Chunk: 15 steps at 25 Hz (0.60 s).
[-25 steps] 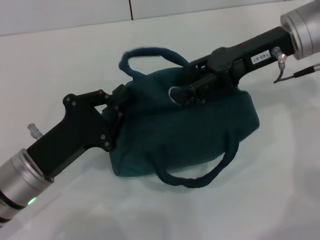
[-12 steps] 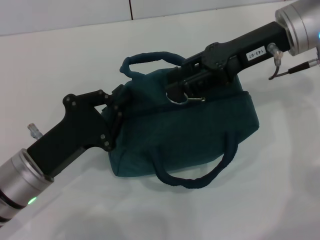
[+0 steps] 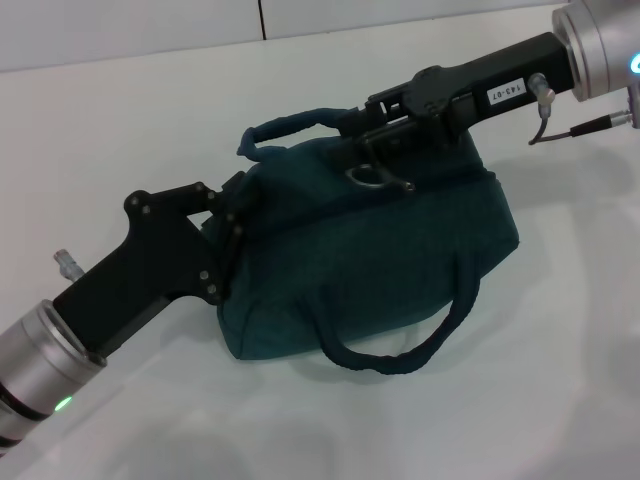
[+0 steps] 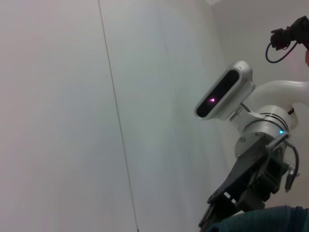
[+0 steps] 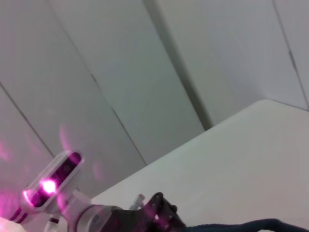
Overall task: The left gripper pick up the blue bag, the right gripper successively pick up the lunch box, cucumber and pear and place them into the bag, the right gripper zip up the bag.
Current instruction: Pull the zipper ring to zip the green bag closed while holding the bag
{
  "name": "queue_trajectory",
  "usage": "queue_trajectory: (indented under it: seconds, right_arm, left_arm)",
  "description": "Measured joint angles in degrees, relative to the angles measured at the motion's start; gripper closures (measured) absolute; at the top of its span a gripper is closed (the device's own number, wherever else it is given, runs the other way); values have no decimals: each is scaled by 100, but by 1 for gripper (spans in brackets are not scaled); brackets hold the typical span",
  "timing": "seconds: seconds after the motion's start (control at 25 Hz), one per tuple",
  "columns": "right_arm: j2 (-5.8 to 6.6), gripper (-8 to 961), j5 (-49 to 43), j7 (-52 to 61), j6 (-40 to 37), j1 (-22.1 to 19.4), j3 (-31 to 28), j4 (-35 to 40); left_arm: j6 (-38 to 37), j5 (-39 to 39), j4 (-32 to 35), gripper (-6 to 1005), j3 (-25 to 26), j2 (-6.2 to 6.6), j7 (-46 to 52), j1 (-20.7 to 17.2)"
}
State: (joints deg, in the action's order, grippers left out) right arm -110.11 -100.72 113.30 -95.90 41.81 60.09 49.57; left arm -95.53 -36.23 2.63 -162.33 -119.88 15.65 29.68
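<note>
The blue bag (image 3: pixel 390 260) rests on the white desk (image 3: pixel 120 130), roughly midway across it and nearer the far edge than the near one. The bag appears closed along its top; nothing of its contents is visible. One padded loop handle (image 3: pixel 410 345) hangs down the bag's near face toward the near edge of the desk; the second handle (image 3: pixel 290 128) arches over the top at the far-left end. The left gripper (image 3: pixel 232 215) reaches in from the near-left corner of the desk and meets the left end of the bag; its fingers are clamped on the fabric. The right gripper (image 3: pixel 372 158) extends from the far-right corner of the desk and lies across the top of the bag at the zip line, its fingers about half open at the metal ring pull (image 3: pixel 366 177), which hangs just below them. The white label (image 3: pixel 505 91) is visible on the right arm.
</note>
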Motion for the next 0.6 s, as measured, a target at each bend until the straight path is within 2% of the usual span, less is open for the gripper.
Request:
queue_trajectory:
  seconds: [0.16, 0.4, 0.6]
  right_arm:
    - [14, 354, -29, 43, 72, 12, 22, -49]
    - [12, 152, -289, 149, 144, 89, 66, -61]
    - [0, 143, -333, 213, 21, 163, 136, -74]
  left_arm:
    - [0, 1, 0, 942, 0, 0, 0, -4]
    - [8, 2, -20, 942, 0, 0, 0, -5]
    - [19, 3, -28, 942, 0, 0, -5, 1]
